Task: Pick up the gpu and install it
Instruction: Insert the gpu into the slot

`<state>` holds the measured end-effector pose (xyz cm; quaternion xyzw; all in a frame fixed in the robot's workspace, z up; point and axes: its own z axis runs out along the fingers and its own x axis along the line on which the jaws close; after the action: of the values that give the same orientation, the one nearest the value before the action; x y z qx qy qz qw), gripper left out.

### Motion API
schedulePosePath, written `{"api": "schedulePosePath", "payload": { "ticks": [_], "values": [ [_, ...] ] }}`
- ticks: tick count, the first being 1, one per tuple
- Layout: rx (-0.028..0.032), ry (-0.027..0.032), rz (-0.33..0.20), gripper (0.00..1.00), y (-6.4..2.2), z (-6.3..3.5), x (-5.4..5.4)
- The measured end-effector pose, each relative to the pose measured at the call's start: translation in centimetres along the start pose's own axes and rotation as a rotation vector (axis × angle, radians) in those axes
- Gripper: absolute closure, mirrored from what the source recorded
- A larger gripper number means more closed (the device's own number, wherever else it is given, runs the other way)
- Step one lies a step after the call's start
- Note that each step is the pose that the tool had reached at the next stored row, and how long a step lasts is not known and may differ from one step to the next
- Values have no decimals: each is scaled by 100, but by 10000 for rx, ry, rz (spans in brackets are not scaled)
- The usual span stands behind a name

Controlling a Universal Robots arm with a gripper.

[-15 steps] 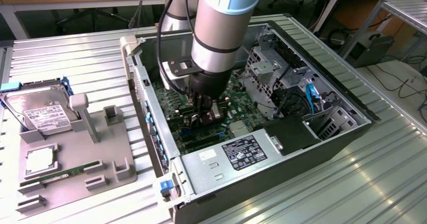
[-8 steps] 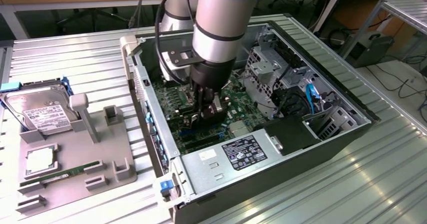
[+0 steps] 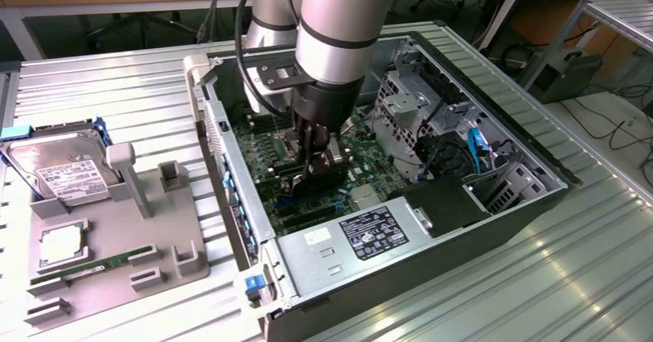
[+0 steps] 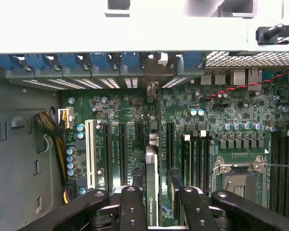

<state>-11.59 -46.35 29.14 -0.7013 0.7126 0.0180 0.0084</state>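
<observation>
1. My gripper [image 4: 152, 204] is part open around the gpu [image 4: 152, 178], one black finger [image 4: 133, 207] at each flat side of the card, which stands on edge.
2. In the wrist view the gpu runs straight away from my fingers toward the case's rear wall, over the motherboard [image 4: 135, 125] and between two black slots. Whether its lower edge is already touching a slot I cannot tell.
3. Its metal bracket [image 4: 153, 89] lines up with a gap in the row of blue-clipped slot covers [image 4: 94, 65] along the rear wall.
4. Beside the card on the board are a white slot [image 4: 90, 154], round capacitors [image 4: 70, 159], and on the other side the CPU socket [image 4: 238, 175] with its silver frame.
5. In the exterior view my gripper [image 3: 321, 162] reaches down into the open case [image 3: 515, 204], with the card hidden below it near the middle of the board.
6. Inside the case, toward the exterior view's right, sit a grey drive cage [image 3: 403, 105] and blue cables [image 3: 478, 147]; the labelled power supply [image 3: 357, 239] lies at the near end.
7. Well apart, at the exterior view's left, a grey tray [image 3: 153, 242] holds a hard drive [image 3: 56, 170], a CPU [image 3: 63, 244] and a green RAM stick [image 3: 87, 269].
8. Everything rests on a ribbed metal table [image 3: 531, 288].
</observation>
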Motion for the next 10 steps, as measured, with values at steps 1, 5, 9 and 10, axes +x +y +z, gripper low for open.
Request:
{"api": "schedulePosePath", "payload": {
  "ticks": [1, 5, 9, 10],
  "values": [
    [-1, 1, 1, 66, 0, -1, 0],
    [-1, 1, 0, 67, 0, -1, 0],
    [-1, 2, 0, 87, 0, -1, 0],
    [-1, 1, 0, 89, 0, -1, 0]
  ]
}}
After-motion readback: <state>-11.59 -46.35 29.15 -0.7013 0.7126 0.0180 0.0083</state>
